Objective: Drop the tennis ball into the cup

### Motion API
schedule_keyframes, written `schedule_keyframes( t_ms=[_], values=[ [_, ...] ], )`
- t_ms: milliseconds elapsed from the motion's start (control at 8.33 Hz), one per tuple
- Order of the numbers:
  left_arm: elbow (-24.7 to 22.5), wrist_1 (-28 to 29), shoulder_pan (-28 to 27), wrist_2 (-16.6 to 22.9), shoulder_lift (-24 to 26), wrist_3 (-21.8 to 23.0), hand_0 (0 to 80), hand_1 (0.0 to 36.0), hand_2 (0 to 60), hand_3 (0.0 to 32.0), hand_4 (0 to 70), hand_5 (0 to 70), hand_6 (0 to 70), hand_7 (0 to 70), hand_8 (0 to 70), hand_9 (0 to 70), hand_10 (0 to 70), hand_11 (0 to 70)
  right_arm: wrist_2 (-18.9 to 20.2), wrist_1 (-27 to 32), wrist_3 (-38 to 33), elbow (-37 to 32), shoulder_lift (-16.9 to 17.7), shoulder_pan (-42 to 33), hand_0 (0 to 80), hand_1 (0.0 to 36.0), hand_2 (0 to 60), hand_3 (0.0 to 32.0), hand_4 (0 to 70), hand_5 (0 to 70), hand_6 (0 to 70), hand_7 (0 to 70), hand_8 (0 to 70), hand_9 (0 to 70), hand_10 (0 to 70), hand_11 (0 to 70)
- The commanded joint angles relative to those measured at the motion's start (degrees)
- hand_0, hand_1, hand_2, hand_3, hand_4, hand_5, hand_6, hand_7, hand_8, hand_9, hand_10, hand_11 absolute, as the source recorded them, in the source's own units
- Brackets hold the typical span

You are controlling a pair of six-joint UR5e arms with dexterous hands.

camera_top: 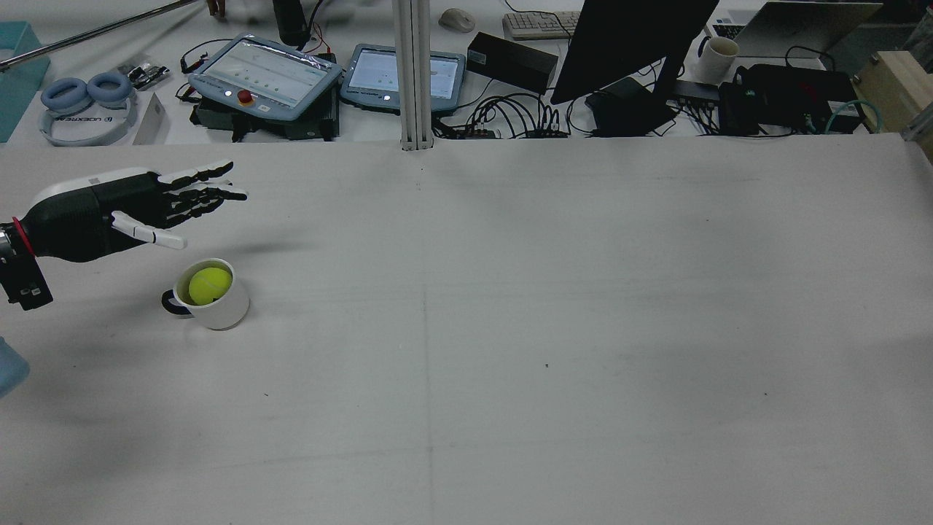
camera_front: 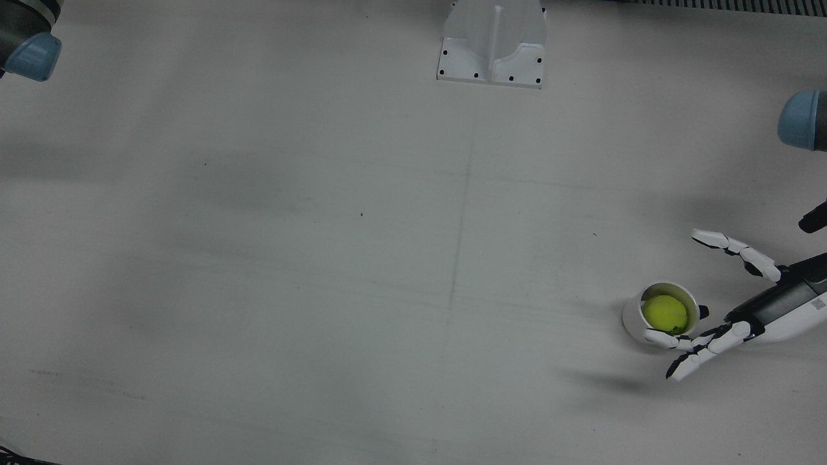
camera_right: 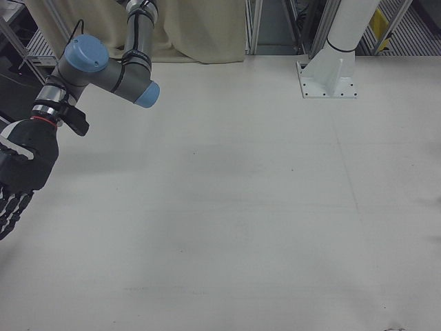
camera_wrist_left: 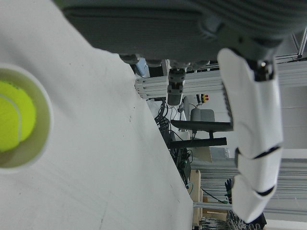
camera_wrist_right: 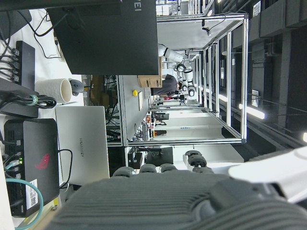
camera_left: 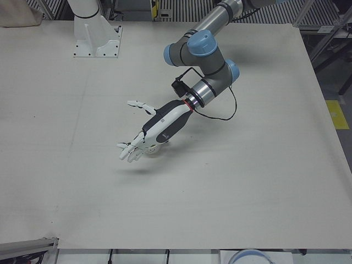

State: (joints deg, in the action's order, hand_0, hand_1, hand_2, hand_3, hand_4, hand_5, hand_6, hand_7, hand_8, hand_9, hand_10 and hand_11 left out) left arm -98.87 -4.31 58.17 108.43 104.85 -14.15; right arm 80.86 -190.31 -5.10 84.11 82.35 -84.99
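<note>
The yellow-green tennis ball lies inside the white cup, which stands upright on the table near the robot's left side. The rear view shows the ball in the cup, whose dark handle points left. My left hand is open and empty, fingers spread, hovering just beside and above the cup; it also shows in the rear view and the left-front view. In the left hand view the ball sits in the cup. My right hand hangs open, far from the cup.
A white pedestal base is bolted at the table's robot side. Beyond the far edge in the rear view stand teach pendants, a dark monitor, cables and a laptop. The left arm's elbow reaches over the table.
</note>
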Motion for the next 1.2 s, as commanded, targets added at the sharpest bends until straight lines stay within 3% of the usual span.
schedule_keyframes(
  t_ms=[0,120,240,480,600,720,960,1080],
  values=[
    [0.0,0.0,0.02,0.03,0.0,0.0,48.8,23.0,15.0,0.0,0.0,0.7,0.0,8.3,0.0,0.2,0.0,0.0,0.0,0.02,0.0,0.0,0.0,0.0,0.0,0.0,0.0,0.0,0.0,0.0,0.0,0.0,0.0,0.0,0.0,0.0],
    [-0.35,0.0,1.06,0.03,0.27,0.26,48.8,23.3,16.3,0.0,0.0,0.7,0.0,9.0,0.0,0.4,0.0,0.0,0.0,-0.06,0.0,0.0,0.0,0.0,0.0,0.0,0.0,0.0,0.0,0.0,0.0,0.0,0.0,0.0,0.0,0.0],
    [-1.05,-1.57,5.68,0.03,1.05,0.09,49.0,23.8,19.0,0.0,0.0,1.1,0.2,11.0,0.0,0.8,0.0,0.0,0.0,0.02,0.0,-0.09,0.0,0.0,0.0,0.0,0.0,0.0,0.0,0.0,0.0,0.0,0.0,0.0,0.0,0.0],
    [-0.53,-8.76,13.69,-7.05,6.75,-0.87,50.8,24.9,16.6,0.0,0.0,2.3,0.7,11.6,0.0,0.9,0.0,0.0,0.0,-0.06,0.0,0.0,0.0,0.0,0.0,0.0,0.0,0.0,0.0,0.0,0.0,0.0,0.0,0.0,0.0,0.0],
    [-0.62,-12.88,17.3,-11.44,7.82,-0.96,51.7,26.2,15.6,0.0,0.0,1.7,0.0,12.3,0.0,1.0,0.0,0.0,0.0,0.02,0.0,-0.09,0.0,0.0,0.0,0.0,0.0,0.0,0.0,0.0,0.0,0.0,0.0,0.0,0.0,0.0],
    [-0.36,-15.53,20.2,-13.23,7.48,-1.05,53.5,27.4,12.8,0.0,0.0,2.6,0.2,11.1,0.0,0.8,0.0,0.0,0.0,0.02,0.0,-0.09,0.0,0.0,0.0,0.0,0.0,0.0,0.0,0.0,0.0,0.0,0.0,0.0,0.0,0.0],
    [2.01,-17.3,22.95,-13.24,7.04,-0.97,54.5,27.8,10.4,0.0,0.0,2.5,0.0,12.0,0.0,1.0,0.0,0.0,0.0,0.02,0.0,0.09,0.0,0.0,0.0,0.0,0.0,0.0,0.0,0.0,0.0,0.0,0.0,0.0,0.0,0.0],
    [0.97,-17.75,23.31,-13.33,5.38,-0.7,53.3,26.6,10.3,0.0,0.0,2.1,0.0,11.4,0.0,0.8,0.0,0.0,0.0,0.02,0.0,0.09,0.0,0.0,0.0,0.0,0.0,0.0,0.0,0.0,0.0,0.0,0.0,0.0,0.0,0.0]
  ],
)
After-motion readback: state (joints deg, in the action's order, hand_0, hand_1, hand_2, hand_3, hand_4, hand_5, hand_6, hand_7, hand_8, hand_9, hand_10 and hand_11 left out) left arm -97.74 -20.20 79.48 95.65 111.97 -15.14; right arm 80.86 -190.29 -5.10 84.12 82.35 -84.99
